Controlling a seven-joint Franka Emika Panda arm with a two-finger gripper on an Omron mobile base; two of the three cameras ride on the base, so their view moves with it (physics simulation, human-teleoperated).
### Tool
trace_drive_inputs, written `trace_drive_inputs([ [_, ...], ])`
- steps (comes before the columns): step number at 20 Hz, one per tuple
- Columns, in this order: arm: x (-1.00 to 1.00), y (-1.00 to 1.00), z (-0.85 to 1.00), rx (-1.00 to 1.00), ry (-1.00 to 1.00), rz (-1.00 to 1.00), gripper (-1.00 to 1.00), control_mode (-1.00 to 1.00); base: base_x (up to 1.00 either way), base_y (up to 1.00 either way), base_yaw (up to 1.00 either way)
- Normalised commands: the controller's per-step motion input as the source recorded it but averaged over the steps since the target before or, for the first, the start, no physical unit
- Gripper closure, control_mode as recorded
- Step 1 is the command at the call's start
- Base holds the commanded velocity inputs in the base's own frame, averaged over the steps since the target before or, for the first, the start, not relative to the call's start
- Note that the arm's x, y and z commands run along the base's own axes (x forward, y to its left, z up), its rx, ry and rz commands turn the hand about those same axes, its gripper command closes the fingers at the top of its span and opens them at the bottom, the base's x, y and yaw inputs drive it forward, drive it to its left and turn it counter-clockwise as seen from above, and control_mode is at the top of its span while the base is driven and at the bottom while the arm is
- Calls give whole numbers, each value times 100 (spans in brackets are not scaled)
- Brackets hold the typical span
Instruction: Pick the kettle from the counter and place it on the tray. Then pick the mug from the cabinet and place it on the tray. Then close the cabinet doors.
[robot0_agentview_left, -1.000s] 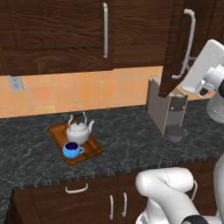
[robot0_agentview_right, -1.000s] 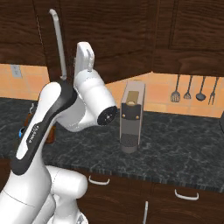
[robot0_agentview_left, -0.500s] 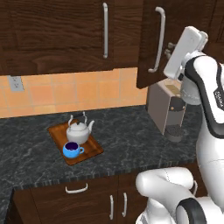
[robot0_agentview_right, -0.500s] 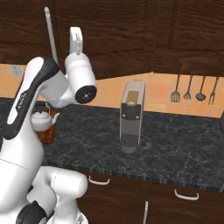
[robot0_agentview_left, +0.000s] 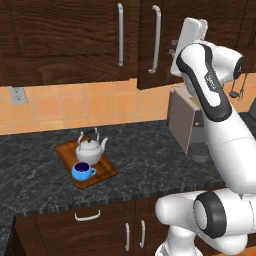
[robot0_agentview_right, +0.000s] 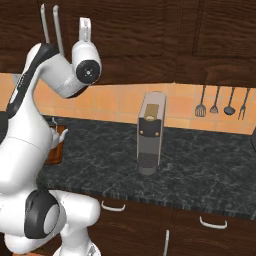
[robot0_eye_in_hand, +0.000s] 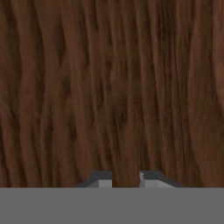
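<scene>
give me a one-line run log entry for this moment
kettle, mug: on tray | gripper: facing cabinet doors | doors: nearly closed

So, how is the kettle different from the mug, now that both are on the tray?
The kettle is silvery-white, while the mug is bright blue. The kettle is the larger of the two, and the mug is clearly smaller. The kettle has a spout and an arched dark handle over its top; the mug has a small handle at its side. The kettle stands farther back, the mug nearer the counter's front edge. Both stand upright on the tray.

Cabinet door (robot0_eye_in_hand: 112, 87) right before the fingers (robot0_eye_in_hand: 101, 179)
</scene>
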Motion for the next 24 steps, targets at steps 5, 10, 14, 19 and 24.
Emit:
trace_drive_inputs([
  [5, 100, 28, -43, 3, 0, 0, 100, -100, 0, 0, 0],
  [10, 100, 7, -24, 1, 3, 0, 100, -100, 0, 0, 0],
  [14, 100, 0, -25, 0, 7, 0, 100, -100, 0, 0, 0],
  [19, 91, 0, -35, -4, 12, -13, 100, -100, 0, 0, 0],
  [24, 93, 0, -27, -12, 23, -15, 100, -100, 0, 0, 0],
])
